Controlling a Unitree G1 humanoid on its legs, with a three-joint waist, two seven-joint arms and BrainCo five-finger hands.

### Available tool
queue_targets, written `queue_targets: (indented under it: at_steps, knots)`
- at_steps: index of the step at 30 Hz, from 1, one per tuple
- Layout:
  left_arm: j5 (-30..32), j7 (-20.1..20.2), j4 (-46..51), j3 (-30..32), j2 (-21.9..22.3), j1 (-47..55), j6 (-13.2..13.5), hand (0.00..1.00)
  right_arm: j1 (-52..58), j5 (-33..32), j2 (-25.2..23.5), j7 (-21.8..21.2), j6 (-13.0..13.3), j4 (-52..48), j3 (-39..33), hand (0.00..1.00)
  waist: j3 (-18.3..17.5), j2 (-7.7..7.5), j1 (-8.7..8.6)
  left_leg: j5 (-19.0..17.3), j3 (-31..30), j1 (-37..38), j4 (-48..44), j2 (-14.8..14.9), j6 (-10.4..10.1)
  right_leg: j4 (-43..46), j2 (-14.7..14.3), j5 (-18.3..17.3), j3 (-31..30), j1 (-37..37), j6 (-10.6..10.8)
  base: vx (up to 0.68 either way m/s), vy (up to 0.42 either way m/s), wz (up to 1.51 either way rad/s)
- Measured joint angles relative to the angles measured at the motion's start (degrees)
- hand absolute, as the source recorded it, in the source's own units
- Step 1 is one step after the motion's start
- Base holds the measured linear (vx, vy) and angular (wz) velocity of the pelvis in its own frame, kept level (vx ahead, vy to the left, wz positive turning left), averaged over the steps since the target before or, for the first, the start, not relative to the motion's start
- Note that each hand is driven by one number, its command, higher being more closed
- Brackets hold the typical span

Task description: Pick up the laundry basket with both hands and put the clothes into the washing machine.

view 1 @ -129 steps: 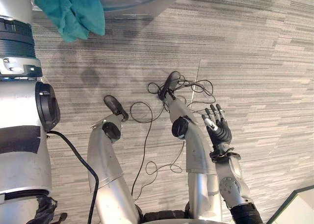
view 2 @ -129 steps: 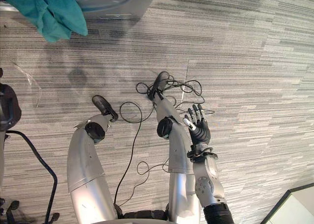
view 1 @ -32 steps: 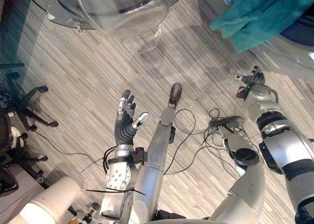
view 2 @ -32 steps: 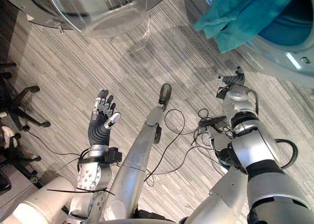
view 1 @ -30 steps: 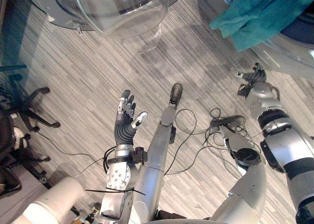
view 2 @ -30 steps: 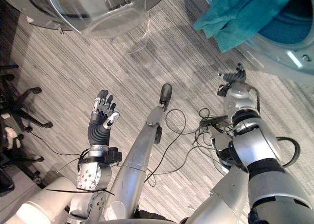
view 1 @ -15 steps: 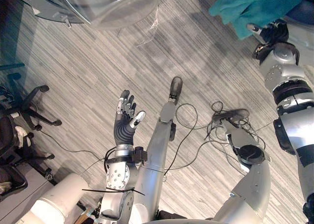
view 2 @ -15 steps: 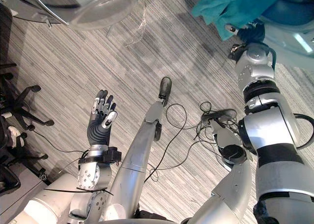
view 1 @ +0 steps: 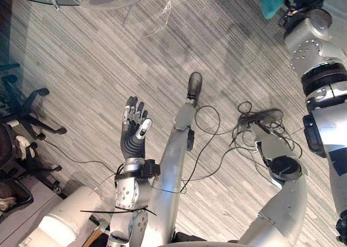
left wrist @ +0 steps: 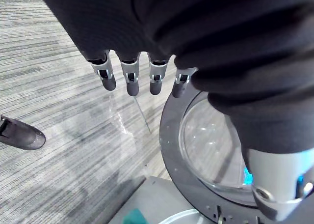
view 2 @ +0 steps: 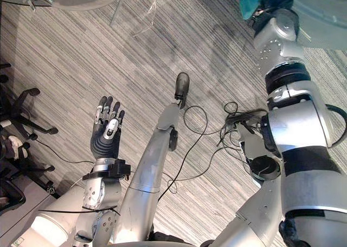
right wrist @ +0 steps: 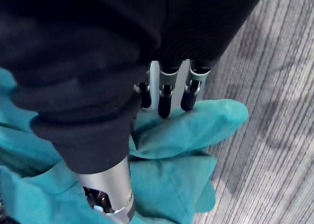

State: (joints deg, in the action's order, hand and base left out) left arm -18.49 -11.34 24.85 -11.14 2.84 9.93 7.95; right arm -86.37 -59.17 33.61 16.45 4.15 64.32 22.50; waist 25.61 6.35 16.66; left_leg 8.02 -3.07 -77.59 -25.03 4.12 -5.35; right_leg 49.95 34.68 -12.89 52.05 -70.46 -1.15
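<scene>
- While the left hand hangs over the carpet at 9 o'clock, fingers straight, spread and empty, the right hand is up at 1 o'clock.
- Right-hand fingers are straight, not curled; tips sit right at the teal cloth. Can't tell if they actually touch.
- Teal cloth is bunched at 1 o'clock against the right hand.
- Glass washer door at 11 o'clock; office chairs at 9.

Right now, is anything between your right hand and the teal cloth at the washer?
Nothing visible. The right hand hangs with straight fingers right at the teal cloth, no other thing between; whether they touch it I cannot tell. The left hand is open over the floor, away from it.
</scene>
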Motion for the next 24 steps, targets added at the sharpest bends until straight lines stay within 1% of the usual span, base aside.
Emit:
queue_targets:
  at_steps: [2,4,5,6,8,9,10,11,12,13,14,15,16,17,18,19,20,21,22,23,24]
  knots:
    - [-0.7,0.1,0.0,0.0,0.0,0.0,0.1,0.00,0.0,-0.9,-0.3,0.8,0.0,-0.1,-1.7,1.00,0.0,-0.01,0.07,0.6,-0.5,0.0,-0.4,0.0,-0.3,0.8,0.3,0.1,0.0,0.1,-0.4,-0.02,-0.079,0.05]
    - [-1.1,0.1,0.0,-0.1,0.0,-0.1,0.2,0.00,0.0,-2.2,-2.6,3.2,0.0,-0.4,-8.4,1.00,0.2,0.14,0.17,0.7,-1.2,0.2,-2.0,0.0,-0.4,1.2,0.2,0.2,0.7,1.7,-1.2,-0.03,-0.088,0.00]
    - [-1.1,0.1,-0.2,-0.5,0.0,-0.2,0.2,0.00,0.0,-2.4,-2.7,3.8,0.1,-1.3,-9.6,1.00,0.4,0.59,0.11,0.6,-1.4,0.6,-2.2,0.0,-0.5,1.1,0.1,0.2,1.6,2.9,-1.4,-0.04,-0.061,0.05]
    - [-1.1,0.0,-0.5,-1.1,0.0,-0.2,0.2,0.00,0.3,-3.7,-2.9,4.6,2.4,-3.9,-12.2,1.00,0.8,1.01,0.15,0.6,-1.6,1.8,-1.8,0.1,-0.5,0.7,0.0,0.3,2.1,4.5,-1.6,-0.04,-0.044,0.07]
    - [-1.1,0.0,-0.7,-2.5,0.0,-0.3,0.2,0.00,-0.2,-5.3,-1.8,4.4,11.6,-17.6,-19.5,1.00,0.8,1.01,1.02,0.3,-1.3,3.6,-0.2,0.0,-0.6,-0.1,-0.1,0.2,2.1,5.7,-1.3,-0.05,-0.057,0.06]
    - [-1.1,0.0,-0.7,-2.6,-0.1,-0.3,0.2,0.00,-0.8,-6.1,-1.4,4.1,14.1,-21.2,-21.2,1.00,0.8,1.01,1.33,0.4,-1.3,4.4,0.4,0.0,-0.7,-0.3,0.0,0.3,2.2,6.2,-1.3,-0.05,-0.064,0.08]
    - [-1.1,-0.1,-0.7,-2.5,-0.1,-0.3,0.2,0.00,-2.7,-7.4,-0.9,3.4,18.2,-25.8,-24.3,1.00,0.8,0.99,1.54,0.4,-1.1,6.1,1.9,0.0,-0.7,-1.1,-0.2,0.5,2.3,7.5,-0.9,-0.05,-0.068,0.10]
    - [-1.1,-0.1,-0.7,-2.5,-0.1,-0.4,0.2,0.00,-2.8,-8.8,-1.0,3.5,19.9,-25.9,-25.7,1.00,0.7,0.97,1.55,0.4,-1.0,8.5,3.9,0.1,-0.6,-2.5,-0.8,0.7,2.8,9.5,-0.4,-0.04,-0.067,0.10]
    - [-1.1,-0.1,-0.7,-2.8,-0.1,-0.5,0.2,0.00,-1.0,-9.9,-1.7,3.5,20.3,-25.7,-26.5,1.00,0.7,0.97,1.69,0.4,-0.9,9.6,5.2,0.1,-0.6,-3.4,-1.1,0.9,3.1,10.5,-0.1,-0.03,-0.053,0.04]
    - [-1.1,0.0,-0.6,-3.0,-0.1,-0.4,0.4,0.00,1.0,-11.3,-3.5,3.5,21.9,-26.8,-28.4,1.00,0.7,0.96,1.82,0.3,-0.7,11.1,6.9,0.4,-0.7,-4.7,-1.9,0.9,3.2,11.4,0.8,-0.03,-0.080,-0.08]
    - [-1.2,0.0,-0.7,-3.0,-0.1,-0.5,0.5,0.00,1.2,-13.1,-5.2,3.6,23.2,-29.1,-30.5,1.00,0.7,0.95,1.84,0.3,-0.3,12.2,8.8,0.9,-0.7,-6.2,-2.8,0.9,3.9,12.5,2.5,-0.02,-0.107,-0.08]
    - [-1.2,0.1,-0.7,-3.3,-0.2,-1.0,0.4,0.00,1.4,-15.1,-5.4,4.7,23.1,-29.4,-30.9,1.00,0.8,0.92,1.91,0.4,0.1,13.3,10.1,1.2,-0.7,-6.1,-2.5,0.4,4.8,13.5,3.6,-0.02,-0.113,-0.02]
    - [-1.2,0.1,-0.7,-3.5,-0.2,-1.1,0.5,0.00,1.5,-15.6,-6.0,4.8,23.7,-29.4,-31.5,1.00,0.8,0.92,1.88,0.5,0.4,13.6,10.4,1.2,-0.9,-6.3,-2.4,0.5,4.8,13.7,3.7,0.00,-0.083,0.11]
    - [-1.2,0.1,-0.8,-4.2,-0.2,-1.0,0.5,0.00,1.5,-16.8,-7.4,5.1,25.1,-29.9,-33.3,1.00,0.8,0.81,1.88,0.5,0.3,13.8,10.0,1.0,-0.9,-6.9,-2.9,0.7,4.9,14.4,4.1,0.01,-0.077,0.06]
    - [-1.2,0.1,-1.0,-4.6,-0.2,-1.1,0.4,0.00,1.6,-17.0,-8.7,6.1,26.1,-30.5,-34.4,1.00,0.9,0.78,1.92,0.5,0.0,13.9,9.4,1.4,-0.8,-6.8,-3.1,0.7,5.2,15.0,4.0,0.02,-0.092,-0.05]
    - [-1.3,0.2,-1.2,-5.0,-0.3,-1.1,0.2,0.00,2.0,-17.4,-10.9,7.3,27.2,-32.0,-36.2,0.00,1.0,0.62,1.89,0.6,0.4,14.2,8.8,1.9,-0.9,-7.1,-3.5,1.0,5.3,15.8,3.6,0.03,-0.081,-0.09]
    - [-1.3,0.3,-1.4,-5.1,-0.3,-1.1,0.1,0.00,2.5,-17.3,-11.8,7.9,28.2,-32.5,-36.8,0.00,1.0,0.57,1.89,0.7,0.4,14.6,8.6,1.9,-0.9,-7.2,-3.5,1.6,5.3,16.3,3.1,0.05,-0.072,-0.07]
    - [-1.8,0.7,-2.2,-5.3,-0.3,-0.9,0.1,0.00,4.2,-17.2,-13.0,9.3,29.9,-33.9,-37.5,0.00,1.0,0.57,2.06,2.3,0.7,15.6,8.6,2.0,-0.4,-7.1,-3.5,2.4,5.2,17.2,1.9,0.07,-0.064,-0.03]
    - [-2.5,1.2,-3.2,-5.8,-0.4,-0.9,0.1,0.00,5.5,-17.0,-13.4,10.1,31.4,-35.0,-37.9,0.00,1.0,0.56,2.17,3.1,1.2,16.1,8.3,2.1,0.1,-7.1,-3.4,2.5,5.1,17.9,1.7,0.10,-0.079,0.01]
    - [-3.4,1.3,-3.4,-6.1,-0.5,-0.9,0.1,0.00,5.9,-16.5,-13.6,10.9,32.0,-35.6,-38.3,0.00,1.0,0.55,2.17,3.5,1.6,16.4,8.1,2.0,0.6,-7.2,-3.3,2.8,5.0,18.2,1.3,0.10,-0.069,0.02]
    - [-3.7,1.4,-3.5,-6.4,-0.9,-0.9,0.1,0.00,5.9,-15.6,-14.3,11.9,32.5,-35.8,-38.7,0.00,1.0,0.55,2.13,3.4,1.8,16.5,7.8,1.9,0.8,-7.5,-3.1,3.4,4.9,18.3,0.3,0.10,-0.076,0.02]
